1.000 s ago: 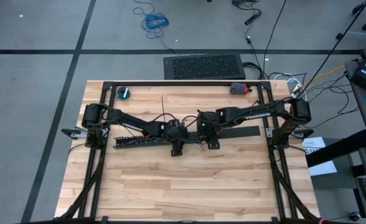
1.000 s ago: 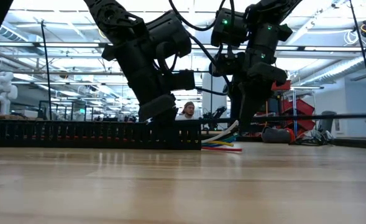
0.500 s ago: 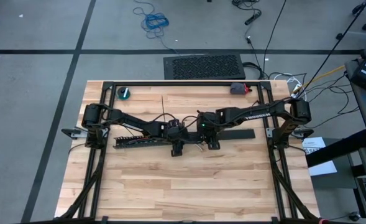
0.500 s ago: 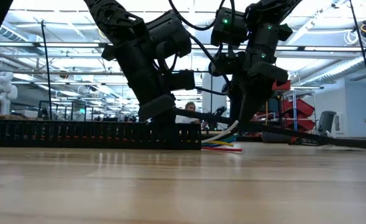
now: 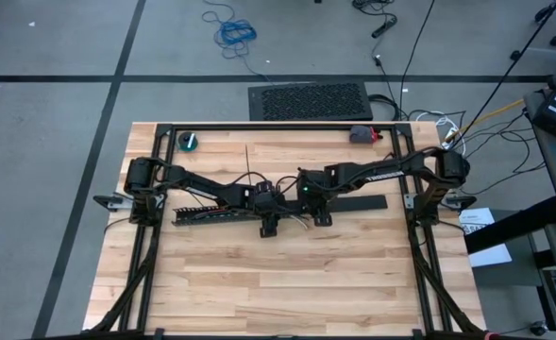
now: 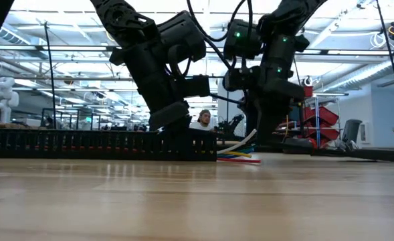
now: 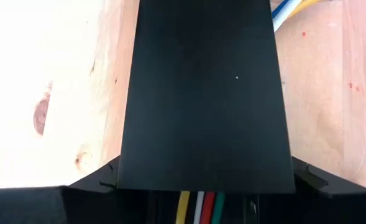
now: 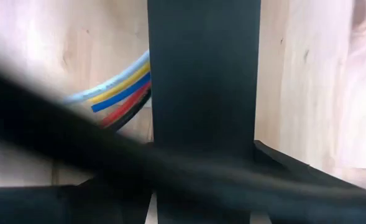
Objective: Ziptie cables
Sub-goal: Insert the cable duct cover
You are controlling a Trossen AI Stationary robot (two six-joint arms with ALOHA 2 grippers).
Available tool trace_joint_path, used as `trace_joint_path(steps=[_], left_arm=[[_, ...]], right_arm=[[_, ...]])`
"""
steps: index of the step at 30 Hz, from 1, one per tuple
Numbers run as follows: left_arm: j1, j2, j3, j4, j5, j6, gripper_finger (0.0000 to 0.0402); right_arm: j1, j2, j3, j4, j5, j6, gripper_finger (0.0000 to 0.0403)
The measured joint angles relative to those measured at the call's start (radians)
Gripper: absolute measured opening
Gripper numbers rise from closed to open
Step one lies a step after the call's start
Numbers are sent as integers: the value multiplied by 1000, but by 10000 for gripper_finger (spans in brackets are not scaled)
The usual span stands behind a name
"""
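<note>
Cables [image 6: 240, 154] are lying in the black duct [image 6: 83, 144] that the left gripper [image 5: 270, 225] is clamping, beside the right gripper [image 5: 323, 219], which is lowering its gripped cover strip [image 5: 364, 202] toward the counter [image 5: 259, 283], not yet ziptying.

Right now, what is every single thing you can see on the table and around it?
Slotted duct: one, black, on the table's left half under the left arm.
Flat black strip: one, on the table right of centre, under the right arm.
Cables: one bundle, yellow, white, red, green, blue, sticking out of the duct's end at mid-table.
Round teal thing: one, table's far left corner.
Grey and red thing: one, table's far edge, right.
Blue coiled cord: one, on the floor beyond the table.
Black mat: one, on the floor behind the table.
Person: one, far behind the table.
Left pincer: over the duct's end.
Right pincer: beside it, over the strip.
</note>
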Motion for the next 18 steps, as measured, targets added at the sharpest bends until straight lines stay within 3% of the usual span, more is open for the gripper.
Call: trace_joint_path(steps=[7,18], left_arm=[[-5,0,0,0,0,4,248],[-6,0,0,0,-1,9,248]], right_arm=[[-2,17,1,4,0,1,237],[0,-51,-5,-1,14,6,275]])
